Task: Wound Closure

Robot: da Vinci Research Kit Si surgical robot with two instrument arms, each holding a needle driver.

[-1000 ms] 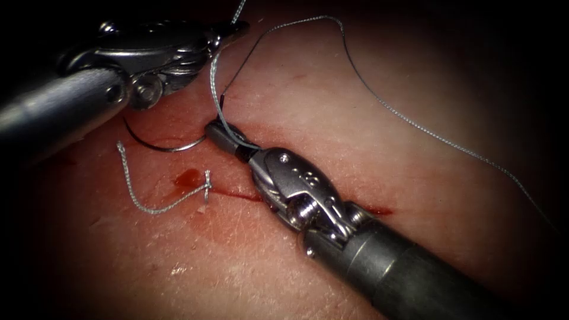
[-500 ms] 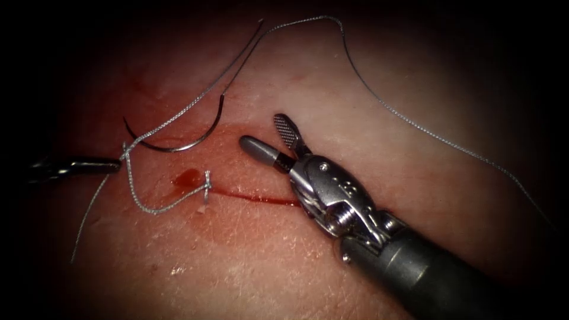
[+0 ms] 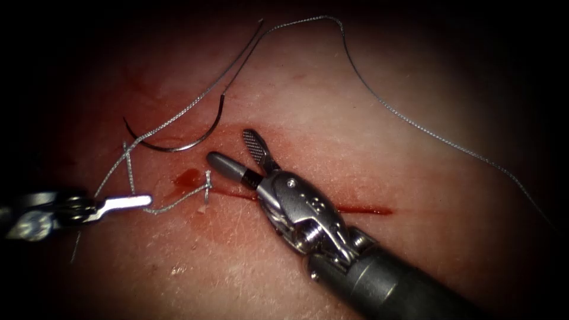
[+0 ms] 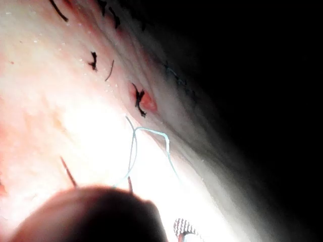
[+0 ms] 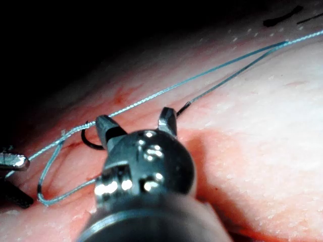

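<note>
The needle (image 3: 178,141) lies free on the tissue (image 3: 367,136), long axis 9-to-3 o'clock, above the cut (image 3: 355,208). The right tool (image 3: 237,155), jaws wide and empty, is nearer, needle at its 10 o'clock. The left tool (image 3: 127,203) grips the thread (image 3: 172,118).

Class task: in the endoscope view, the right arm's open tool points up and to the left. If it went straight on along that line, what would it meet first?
Most likely the needle, lying free on the tissue beyond the right tool, whose jaws are open and hold nothing. Height above the tissue is unclear, so it might pass over.
</note>
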